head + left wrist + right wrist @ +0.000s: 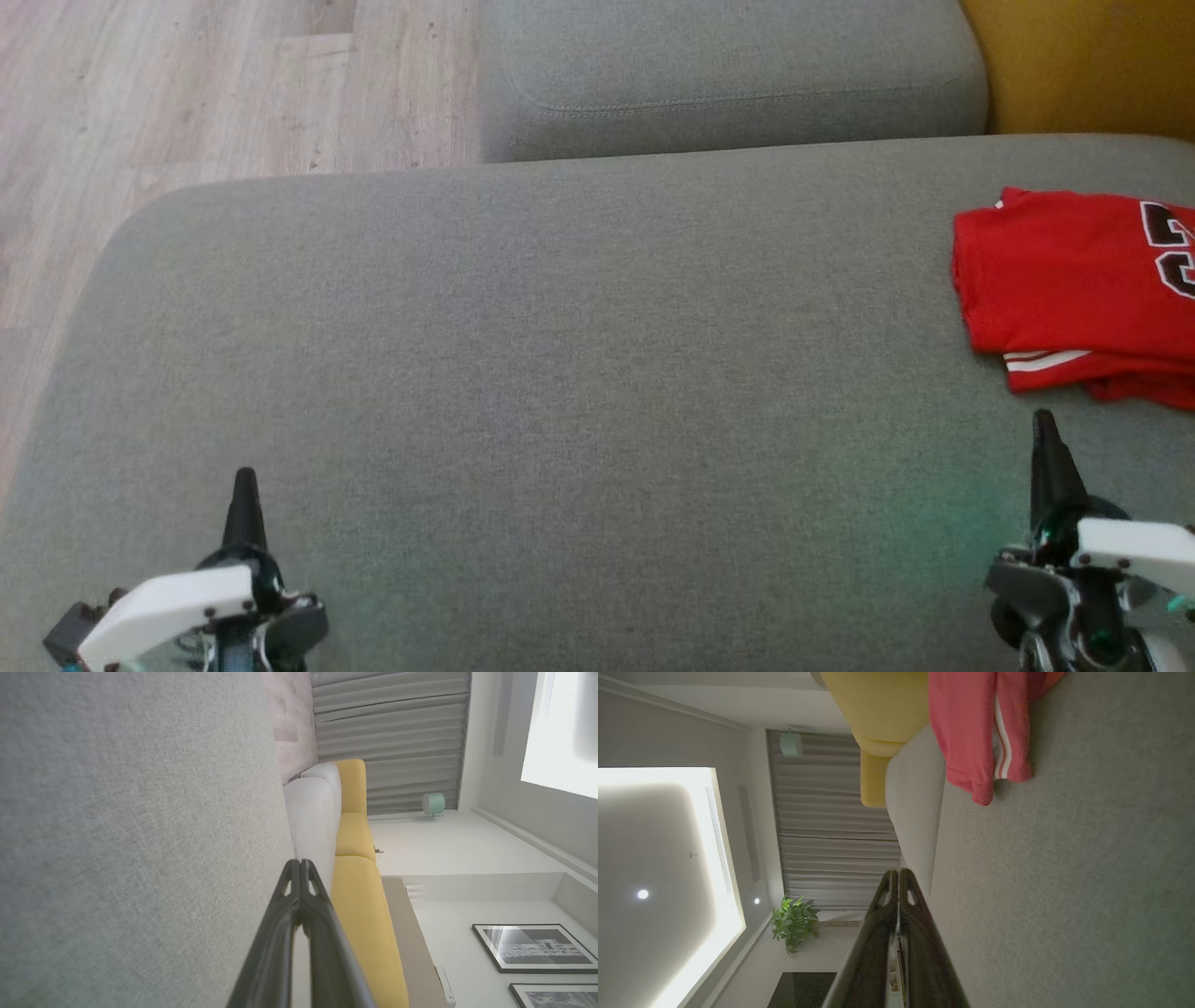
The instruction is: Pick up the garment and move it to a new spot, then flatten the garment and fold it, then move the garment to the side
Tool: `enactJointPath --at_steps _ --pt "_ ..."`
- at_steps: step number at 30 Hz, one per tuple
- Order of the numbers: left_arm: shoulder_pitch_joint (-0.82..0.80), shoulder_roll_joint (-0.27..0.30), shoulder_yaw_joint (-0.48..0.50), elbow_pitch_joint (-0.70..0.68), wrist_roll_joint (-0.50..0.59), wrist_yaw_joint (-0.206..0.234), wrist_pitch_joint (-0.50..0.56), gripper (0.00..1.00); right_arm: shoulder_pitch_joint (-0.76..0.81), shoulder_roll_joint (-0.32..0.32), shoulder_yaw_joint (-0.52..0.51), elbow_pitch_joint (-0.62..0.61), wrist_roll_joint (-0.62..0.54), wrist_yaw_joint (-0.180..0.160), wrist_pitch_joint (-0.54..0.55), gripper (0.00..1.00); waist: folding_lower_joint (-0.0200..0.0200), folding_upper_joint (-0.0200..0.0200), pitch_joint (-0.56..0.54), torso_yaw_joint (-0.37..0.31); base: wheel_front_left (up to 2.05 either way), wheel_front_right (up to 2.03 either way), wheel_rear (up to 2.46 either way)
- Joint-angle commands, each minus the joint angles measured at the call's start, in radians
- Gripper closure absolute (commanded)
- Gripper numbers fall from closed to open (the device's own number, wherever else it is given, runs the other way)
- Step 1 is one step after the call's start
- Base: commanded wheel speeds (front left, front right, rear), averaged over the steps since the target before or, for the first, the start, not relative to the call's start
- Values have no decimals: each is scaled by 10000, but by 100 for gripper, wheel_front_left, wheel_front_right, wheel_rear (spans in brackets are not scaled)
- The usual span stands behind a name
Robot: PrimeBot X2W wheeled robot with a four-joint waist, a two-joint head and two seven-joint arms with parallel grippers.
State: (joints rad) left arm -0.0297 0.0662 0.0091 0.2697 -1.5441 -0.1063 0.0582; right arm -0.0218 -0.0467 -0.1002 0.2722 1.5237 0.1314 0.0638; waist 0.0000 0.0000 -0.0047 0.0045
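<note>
Garment (1074, 280): red, folded, lying flat at the far right of the grey seat cushion (560, 373). Its right part runs past the edge of the head view. A white-striped edge faces near. A dark, white-outlined print, possibly a numeral, is cut off by the frame.
Left hand (245, 481): near left, over the cushion. Fingers pressed together, holding nothing. Well apart from the Garment.
Right hand (1044, 425): near right. Fingers pressed together, holding nothing. Its tip is near the striped edge, not touching it.
Hand contact with cushion: cannot tell.
Surroundings: second grey cushion (728, 84) far centre; yellow sofa (1083, 65) far right; wooden floor (187, 93) far left.
</note>
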Motion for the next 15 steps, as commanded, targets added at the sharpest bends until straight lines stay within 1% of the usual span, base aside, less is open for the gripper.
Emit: enactJointPath --at_steps 1,7,15 --pt "-637 117 487 -288 -274 -123 70 100 -701 -195 166 -317 317 -7 143 100 0 0 14 -8 0 0 0" --pt "-752 110 673 -262 -957 -243 250 100 -841 -193 80 -287 1028 -7 321 100 0 0 78 -45 0 0 0" --pt "-755 85 707 -260 -928 -243 278 100 -843 -178 58 -285 1010 -7 339 100 0 0 78 -45 0 0 0"
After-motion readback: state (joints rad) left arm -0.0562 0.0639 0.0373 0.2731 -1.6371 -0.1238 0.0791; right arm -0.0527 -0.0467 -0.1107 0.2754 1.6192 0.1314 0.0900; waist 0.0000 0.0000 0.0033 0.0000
